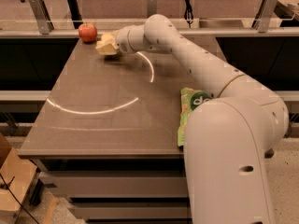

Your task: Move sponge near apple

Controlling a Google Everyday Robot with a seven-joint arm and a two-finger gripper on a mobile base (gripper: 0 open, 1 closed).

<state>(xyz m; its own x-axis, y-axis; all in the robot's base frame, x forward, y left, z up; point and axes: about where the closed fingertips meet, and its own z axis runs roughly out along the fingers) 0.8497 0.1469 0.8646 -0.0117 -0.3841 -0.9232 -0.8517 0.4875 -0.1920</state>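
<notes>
Pale yellow sponge [102,47] is at the tip of the gripper [108,43], low over the bench [93,125] at its far left corner, just beside the apple [87,32] (not touching, as far as we can tell). The arm is stretched right across to reach. We reckon that at most the release remains.

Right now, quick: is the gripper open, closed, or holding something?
Gripper: at the far edge of the table, just right of the apple; open or closed cannot be told, the pale yellow sponge blends into its tip.
</notes>
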